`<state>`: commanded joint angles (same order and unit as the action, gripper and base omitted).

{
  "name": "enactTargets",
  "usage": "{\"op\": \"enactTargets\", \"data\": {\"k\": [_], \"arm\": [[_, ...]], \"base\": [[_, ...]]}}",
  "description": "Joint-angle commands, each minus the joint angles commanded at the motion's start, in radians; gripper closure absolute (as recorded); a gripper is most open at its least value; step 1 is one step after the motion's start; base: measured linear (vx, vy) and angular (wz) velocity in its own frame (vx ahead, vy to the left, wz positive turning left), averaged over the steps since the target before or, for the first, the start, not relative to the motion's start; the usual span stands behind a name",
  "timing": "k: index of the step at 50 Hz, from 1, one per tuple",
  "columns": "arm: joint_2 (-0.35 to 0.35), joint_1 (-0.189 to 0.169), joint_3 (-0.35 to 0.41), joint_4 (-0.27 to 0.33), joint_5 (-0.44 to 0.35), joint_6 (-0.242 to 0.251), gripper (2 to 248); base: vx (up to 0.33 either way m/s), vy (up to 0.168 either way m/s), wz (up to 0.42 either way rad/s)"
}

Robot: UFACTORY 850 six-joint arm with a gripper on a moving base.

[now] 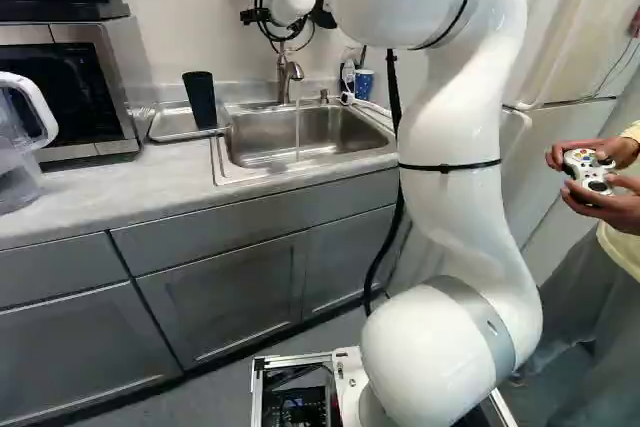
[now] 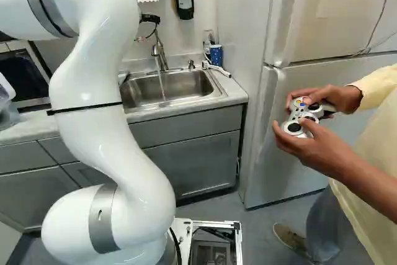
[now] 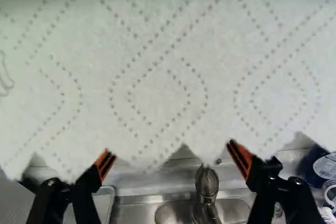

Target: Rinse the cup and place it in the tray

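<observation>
Pale countertop (image 1: pixel 110 187) bears a tray (image 1: pixel 168 126), dark cup (image 1: pixel 200 99) in it (end effector (image 1: pixel 256 17) fingers apart).

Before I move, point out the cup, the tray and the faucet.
Cup (image 1: pixel 200 101): left base view, middle of its dark side.
Tray (image 1: pixel 171 124): left base view, bare part beside the cup.
Faucet (image 2: pixel 160 56): right base view, its metal body.

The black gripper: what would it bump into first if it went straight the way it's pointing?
Most likely the dotted white paper, which fills most of the wrist view ahead of the open gripper. How far off it is, I can't tell.
</observation>
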<state>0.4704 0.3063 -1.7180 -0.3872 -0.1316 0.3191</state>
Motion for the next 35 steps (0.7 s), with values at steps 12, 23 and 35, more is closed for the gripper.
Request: {"op": "enactTargets", "data": {"k": [12,23,35], "arm": [[0.011,0.006,-0.013,0.000,0.024,0.000,3],[0.011,0.006,-0.013,0.000,0.059,0.000,3],[0.008,0.006,-0.010,0.000,0.093,0.000,3]], "base": [[0.000,0.000,0.000],[0.000,0.000,0.000],[0.000,0.000,0.000]]}}
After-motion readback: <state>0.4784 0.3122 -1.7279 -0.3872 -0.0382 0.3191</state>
